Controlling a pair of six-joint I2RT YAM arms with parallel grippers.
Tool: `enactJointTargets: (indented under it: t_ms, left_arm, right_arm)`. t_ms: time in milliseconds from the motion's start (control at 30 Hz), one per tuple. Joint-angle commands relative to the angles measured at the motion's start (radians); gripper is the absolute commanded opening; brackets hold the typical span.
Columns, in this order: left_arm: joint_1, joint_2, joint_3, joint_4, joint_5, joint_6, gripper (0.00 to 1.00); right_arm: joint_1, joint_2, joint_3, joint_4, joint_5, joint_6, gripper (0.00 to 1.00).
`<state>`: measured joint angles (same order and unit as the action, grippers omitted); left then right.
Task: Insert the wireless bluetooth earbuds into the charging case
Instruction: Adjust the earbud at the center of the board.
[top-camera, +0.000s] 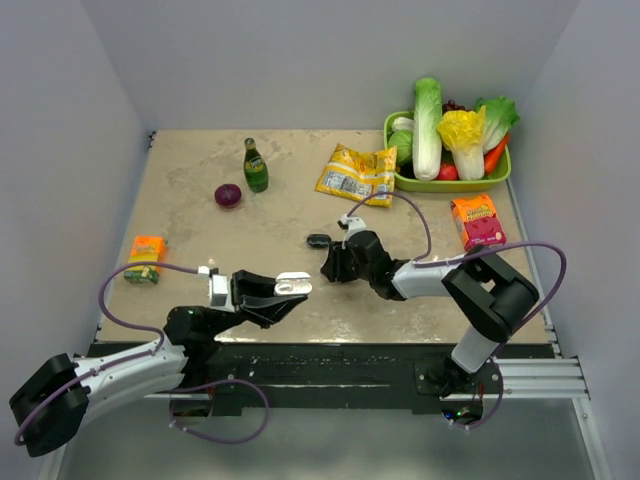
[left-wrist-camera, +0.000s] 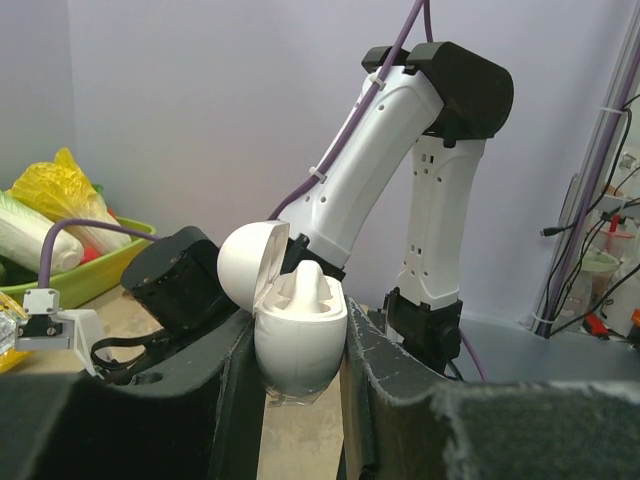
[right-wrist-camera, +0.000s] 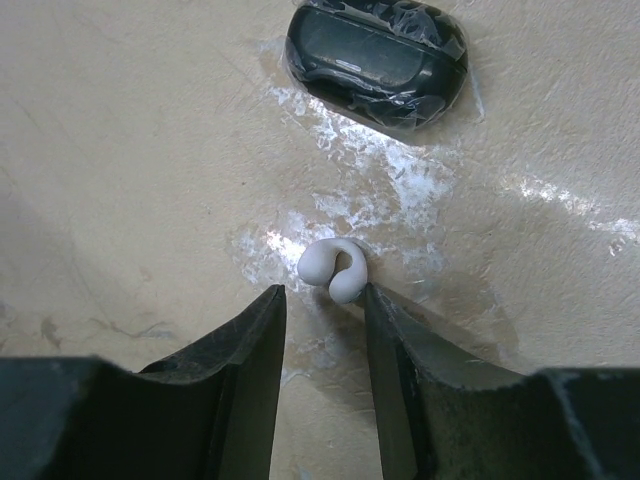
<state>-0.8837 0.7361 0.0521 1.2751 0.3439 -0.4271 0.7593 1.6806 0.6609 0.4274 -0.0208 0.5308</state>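
I'd call this roughly halfway. The charging case (left-wrist-camera: 300, 345) is open with its lid flipped back to one side. A rounded white lump pokes up out of it, which I read as one earbud (left-wrist-camera: 303, 285) already seated. The other earbud (right-wrist-camera: 333, 270) isn't in yet. It's lying on the counter (right-wrist-camera: 120, 150), a glossy little white C-shaped curl with two blobby ends, sitting on a shiny patch.

The case itself is a smooth white egg shape, tilted a bit, with what looks like clear film around its bottom end. It's up off the counter, pinched on both flanks by the left jaws, so those are closed on it. In the overhead view it sits out in front of the left arm, toward the near edge. I can't see the free slot from this angle.

The right jaws are down low over the counter with a narrow gap and nothing between them. The loose earbud sits right at their tips and seems to touch one of the fingertips (right-wrist-camera: 372, 292), but I wouldn't say it's gripped.

Just past it is a dark case (right-wrist-camera: 378, 62) wrapped in clear plastic, probably not part of this job. Further out there's a green bottle (top-camera: 255, 166), a red onion (top-camera: 228, 195), a yellow snack bag (top-camera: 356, 173) and a green basket (top-camera: 455, 185) of veg.

What's left is to grab that earbud, carry it over and seat it. It's tiny and slick, so I'd guess it could squirt out of the pinch.
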Motion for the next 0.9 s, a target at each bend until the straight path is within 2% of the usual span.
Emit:
enactJointTargets:
  t_ms: [0,300,333,433,467,567,667,867]
  left_arm:
    - [0.006,0.006,-0.184,0.098,-0.006,0.007,0.0]
    - [0.006,-0.004,-0.182,0.086,-0.008,0.01,0.0]
    - [0.006,-0.006,-0.182,0.086,-0.006,0.01,0.0]
    - [0.006,-0.012,-0.182,0.081,-0.006,0.01,0.0]
    - [0.006,-0.015,-0.184,0.076,-0.006,0.01,0.0]
    - [0.006,-0.026,-0.187,0.07,-0.008,0.01,0.0]
    - [0.006,-0.041,-0.187,0.055,-0.009,0.013,0.0]
    - [0.006,-0.05,-0.193,0.049,-0.013,0.014,0.0]
  right_arm:
    - [0.006,-0.03,-0.011,-0.007,0.019,0.011,0.41]
    - [0.003,-0.117,0.02,-0.088,0.14,-0.029,0.4]
    - [0.002,-0.119,0.028,-0.113,0.159,-0.037,0.38]
    - [-0.002,-0.093,0.058,-0.156,0.197,-0.051,0.26]
    - [-0.003,-0.081,0.069,-0.17,0.202,-0.052,0.19]
    - [-0.005,-0.038,0.094,-0.184,0.205,-0.057,0.08]
    - [-0.003,-0.013,0.091,-0.164,0.184,-0.052,0.05]
    - [-0.003,0.001,0.088,-0.142,0.17,-0.064,0.06]
